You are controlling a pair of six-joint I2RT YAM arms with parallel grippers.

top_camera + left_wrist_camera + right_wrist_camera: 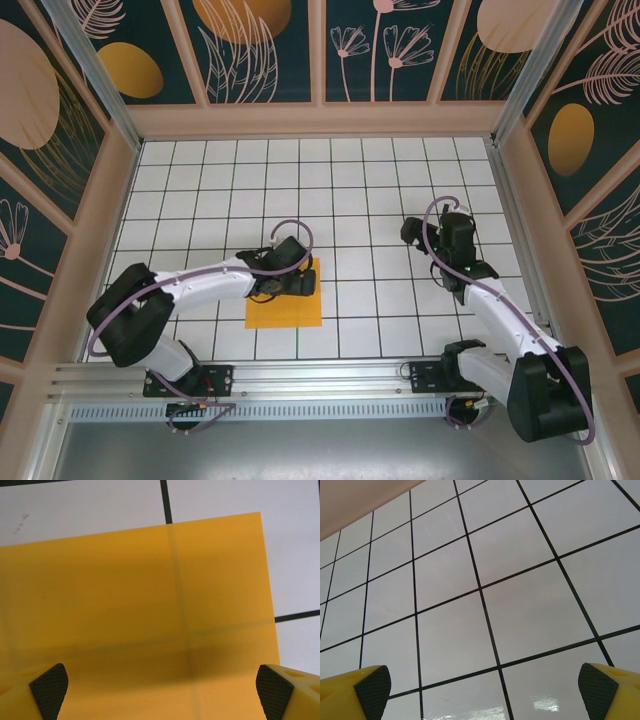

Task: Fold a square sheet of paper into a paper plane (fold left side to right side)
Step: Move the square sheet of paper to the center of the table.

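The square sheet of paper (pixel 284 305) lies flat on the white gridded table, orange-yellow, near the front middle. In the left wrist view the sheet (pixel 140 595) spreads wide, with table lines showing faintly through it. My left gripper (pixel 298 282) hovers over the sheet's upper right part, jaws wide open; its fingertips (pixel 49 687) stand far apart with nothing between them, and the left gripper (pixel 160 690) is close above the paper. My right gripper (pixel 412 232) hangs open over bare tiles to the right, apart from the sheet; in its own view the right gripper (pixel 482 690) holds nothing.
The table (pixel 380 190) is a white grid fenced by wooden-framed walls (pixel 310 118) with dark patterned panels. An aluminium rail (pixel 300 385) with both arm bases runs along the near edge. Open tiles lie behind and right of the sheet.
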